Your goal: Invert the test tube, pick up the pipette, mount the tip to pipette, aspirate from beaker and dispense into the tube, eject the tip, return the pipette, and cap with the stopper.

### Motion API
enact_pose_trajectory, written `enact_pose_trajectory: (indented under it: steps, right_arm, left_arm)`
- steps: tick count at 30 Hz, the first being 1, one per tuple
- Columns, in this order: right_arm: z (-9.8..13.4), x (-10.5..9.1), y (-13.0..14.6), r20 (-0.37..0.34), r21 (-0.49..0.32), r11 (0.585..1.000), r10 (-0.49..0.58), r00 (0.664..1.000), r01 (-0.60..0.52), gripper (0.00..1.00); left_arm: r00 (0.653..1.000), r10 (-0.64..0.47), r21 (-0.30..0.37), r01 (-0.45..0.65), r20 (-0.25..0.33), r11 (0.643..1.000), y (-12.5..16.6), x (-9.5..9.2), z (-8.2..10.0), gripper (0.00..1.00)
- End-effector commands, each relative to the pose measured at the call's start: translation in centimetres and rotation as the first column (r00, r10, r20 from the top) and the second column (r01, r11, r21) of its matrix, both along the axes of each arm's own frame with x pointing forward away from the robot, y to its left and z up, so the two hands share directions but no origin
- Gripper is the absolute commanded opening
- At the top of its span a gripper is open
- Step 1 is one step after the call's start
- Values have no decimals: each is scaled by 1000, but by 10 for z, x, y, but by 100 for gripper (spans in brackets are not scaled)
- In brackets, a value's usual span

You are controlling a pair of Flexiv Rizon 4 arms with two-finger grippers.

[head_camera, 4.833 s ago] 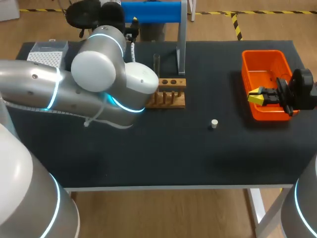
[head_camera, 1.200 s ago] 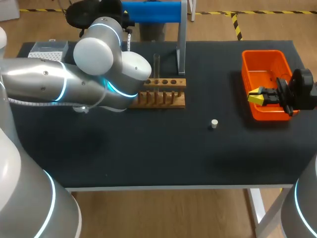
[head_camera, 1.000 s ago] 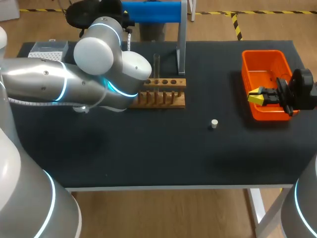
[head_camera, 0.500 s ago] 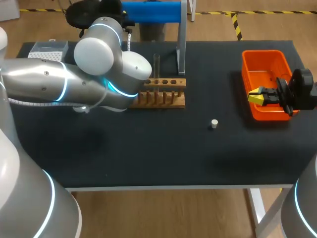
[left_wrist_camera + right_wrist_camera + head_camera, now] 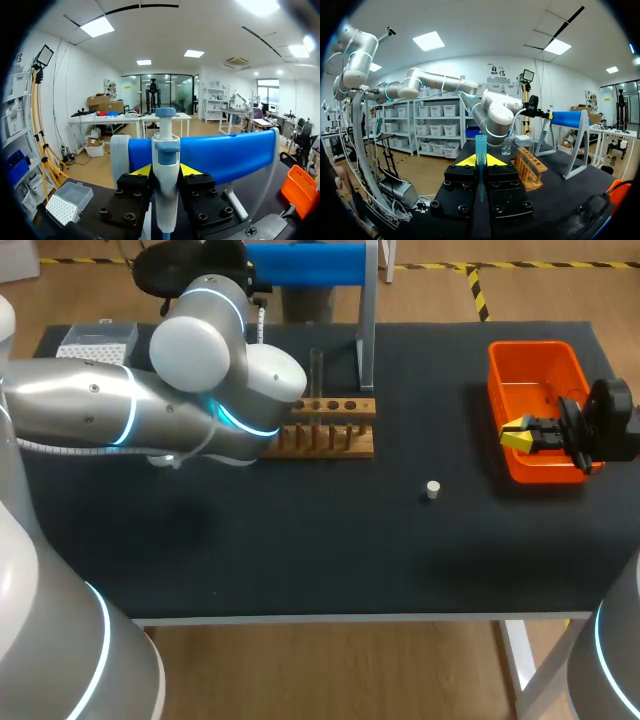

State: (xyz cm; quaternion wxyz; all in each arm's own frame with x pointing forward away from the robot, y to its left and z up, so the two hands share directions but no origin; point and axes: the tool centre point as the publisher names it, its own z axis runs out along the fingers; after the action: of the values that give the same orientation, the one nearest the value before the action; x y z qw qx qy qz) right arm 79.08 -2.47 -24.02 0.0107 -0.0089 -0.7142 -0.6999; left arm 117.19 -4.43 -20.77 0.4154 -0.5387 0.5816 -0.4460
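Observation:
In the left wrist view a white and blue pipette (image 5: 165, 150) stands upright between my left gripper's (image 5: 165, 172) fingers, which are shut on its body, in front of the blue stand bar (image 5: 225, 155). In the head view my left arm hides that gripper at the table's back. My right gripper (image 5: 530, 433) hovers over the orange bin (image 5: 540, 355), shut on a blue pipette tip (image 5: 480, 145). A clear test tube (image 5: 316, 370) stands upright in the wooden rack (image 5: 335, 430). The white stopper (image 5: 432, 490) lies on the mat. A beaker (image 5: 506, 146) sits to the left of the rack.
A tip box (image 5: 95, 348) sits at the back left corner. The pipette stand's metal post (image 5: 366, 340) rises just behind the rack. My left arm's elbow (image 5: 200, 390) looms over the rack's left end.
Since the oldest frame my left arm has drawn back and to the left, toward the stand. Over the last second nothing visibly moves in the head view.

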Motion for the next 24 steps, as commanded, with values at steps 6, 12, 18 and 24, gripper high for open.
enact_pose_trajectory:
  steps: [6, 12, 18, 24]
  right_arm:
    - [0, 0, 0, 1, -2, 1000, 0, 1000, 0, 0]
    - [0, 0, 0, 1, -2, 1000, 0, 1000, 0, 0]
    - [0, 0, 0, 1, -2, 1000, 0, 1000, 0, 0]
    - [0, 0, 0, 1, -2, 1000, 0, 1000, 0, 0]
  left_arm:
    - [999, 4, 13, -5, 41, 1000, 2, 4, 17, 0]
    - [998, 5, 22, -7, 60, 1000, 6, 5, 31, 0]
    - [997, -33, 8, 33, 72, 999, 8, -5, 40, 0]
    - [987, -141, -1, 142, 83, 990, 9, -18, 53, 0]
